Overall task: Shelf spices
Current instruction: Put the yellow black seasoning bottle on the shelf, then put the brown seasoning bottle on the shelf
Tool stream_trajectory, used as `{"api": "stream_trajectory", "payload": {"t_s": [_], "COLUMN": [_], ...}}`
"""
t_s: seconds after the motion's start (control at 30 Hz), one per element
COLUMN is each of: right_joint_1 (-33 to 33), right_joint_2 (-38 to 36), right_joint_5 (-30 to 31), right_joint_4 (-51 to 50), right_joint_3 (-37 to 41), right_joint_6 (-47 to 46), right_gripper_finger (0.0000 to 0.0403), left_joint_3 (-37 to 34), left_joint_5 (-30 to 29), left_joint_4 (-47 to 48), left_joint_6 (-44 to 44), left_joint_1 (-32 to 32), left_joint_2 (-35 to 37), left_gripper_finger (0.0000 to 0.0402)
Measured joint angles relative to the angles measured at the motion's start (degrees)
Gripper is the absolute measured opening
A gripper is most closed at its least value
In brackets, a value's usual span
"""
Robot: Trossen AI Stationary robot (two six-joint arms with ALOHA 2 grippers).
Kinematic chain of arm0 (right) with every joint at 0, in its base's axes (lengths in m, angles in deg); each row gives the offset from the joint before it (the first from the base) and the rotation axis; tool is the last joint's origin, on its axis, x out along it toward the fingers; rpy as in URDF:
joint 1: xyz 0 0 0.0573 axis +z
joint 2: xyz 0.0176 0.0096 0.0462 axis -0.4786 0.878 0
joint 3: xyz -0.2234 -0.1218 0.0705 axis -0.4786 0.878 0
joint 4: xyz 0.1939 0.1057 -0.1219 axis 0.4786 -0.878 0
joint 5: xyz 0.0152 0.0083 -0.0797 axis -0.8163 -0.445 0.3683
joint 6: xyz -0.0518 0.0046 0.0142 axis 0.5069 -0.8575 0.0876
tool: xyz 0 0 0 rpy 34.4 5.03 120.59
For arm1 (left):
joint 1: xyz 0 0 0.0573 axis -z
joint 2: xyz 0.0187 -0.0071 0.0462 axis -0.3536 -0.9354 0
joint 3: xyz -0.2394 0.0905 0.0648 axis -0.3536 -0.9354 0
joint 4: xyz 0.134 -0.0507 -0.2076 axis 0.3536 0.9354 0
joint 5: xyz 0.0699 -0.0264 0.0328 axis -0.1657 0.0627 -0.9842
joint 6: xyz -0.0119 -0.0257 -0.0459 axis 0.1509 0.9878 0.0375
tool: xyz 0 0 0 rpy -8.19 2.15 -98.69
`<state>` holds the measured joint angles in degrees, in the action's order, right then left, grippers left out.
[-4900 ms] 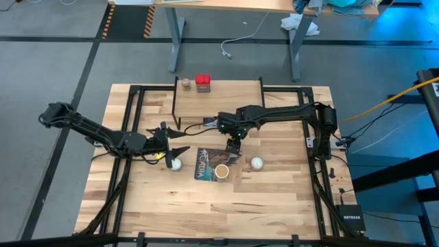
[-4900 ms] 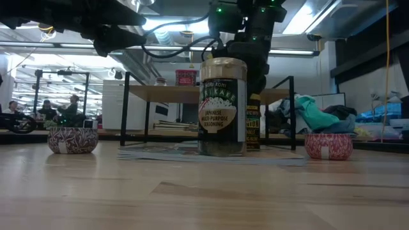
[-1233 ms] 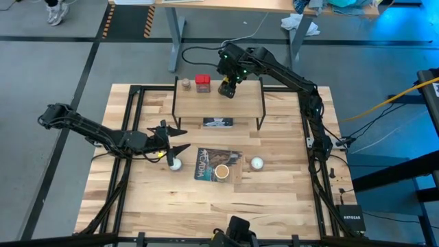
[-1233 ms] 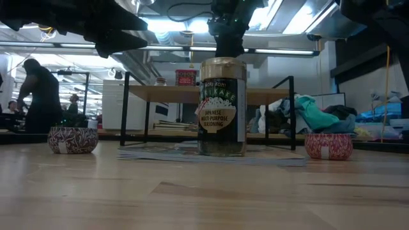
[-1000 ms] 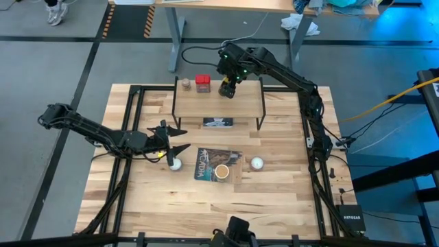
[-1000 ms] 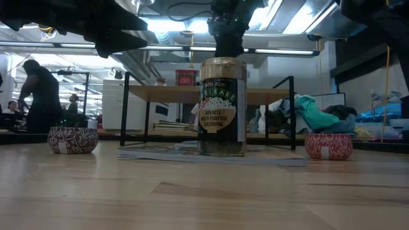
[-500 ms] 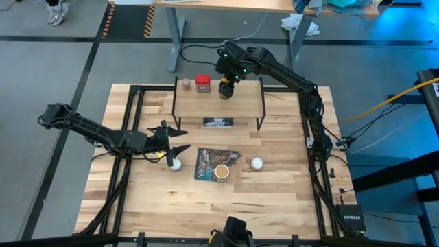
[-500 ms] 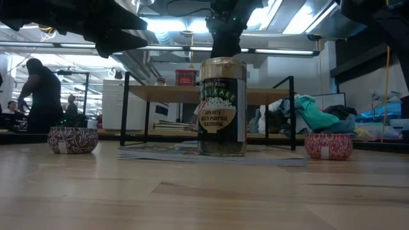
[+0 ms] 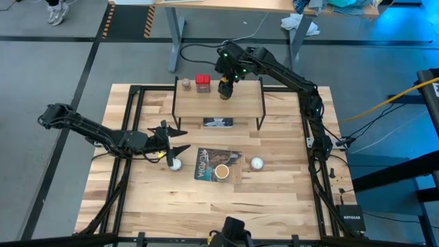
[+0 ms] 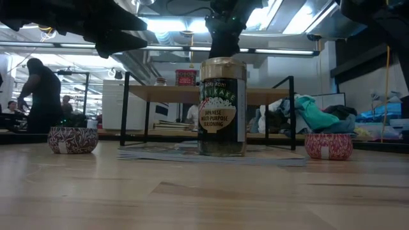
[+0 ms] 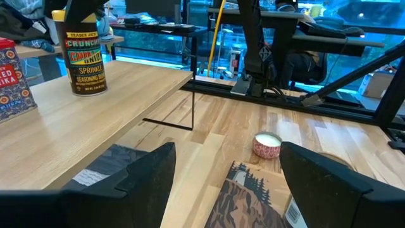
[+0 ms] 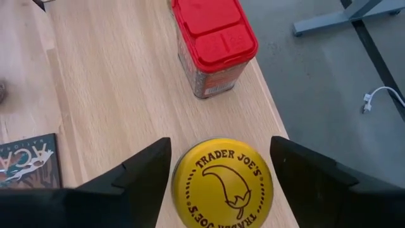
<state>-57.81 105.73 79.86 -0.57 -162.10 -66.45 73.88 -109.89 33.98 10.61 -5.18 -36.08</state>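
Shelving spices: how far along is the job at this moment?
Done: the red tin and the tiny brownish jar stand on the shelf. In hand: the yellow jar stands on the shelf beside the tin, and the right gripper straddles its lid with jaws open. Left: the tan jar sits on the book on the table; the left gripper, open, waits nearby.

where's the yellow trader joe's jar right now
The yellow jar stands upright on the shelf, just right of the red tin in the high view. The right gripper is directly over it, fingers open on either side of its lid.
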Motion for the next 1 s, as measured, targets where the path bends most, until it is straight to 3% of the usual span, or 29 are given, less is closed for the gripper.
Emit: {"api": "stream_trajectory", "payload": {"t_s": [0.37,0.77,0.87,1.0], "right_joint_1": [2.3,6.9,6.8,5.6], "right_joint_2": [0.0,-4.3,-5.3,-5.4], "right_joint_5": [0.2,10.8,10.8,11.3], "right_joint_4": [2.3,9.8,8.1,1.9], "right_joint_3": [-0.1,-0.1,-0.1,-0.1], "right_joint_6": [1.7,7.8,7.1,4.6], "right_gripper_finger": [0.0276,0.0273,0.0238,0.0119], "left_joint_3": [0.0,0.0,0.0,0.0], "left_joint_5": [0.0,0.1,0.2,0.2], "left_joint_4": [0.5,0.6,0.5,0.5], "left_joint_6": [0.0,0.1,0.1,0.1], "left_joint_1": [0.0,0.0,0.0,0.0], "left_joint_2": [0.0,0.0,0.0,0.0], "left_gripper_finger": [0.0276,0.0276,0.0276,0.0276]}}
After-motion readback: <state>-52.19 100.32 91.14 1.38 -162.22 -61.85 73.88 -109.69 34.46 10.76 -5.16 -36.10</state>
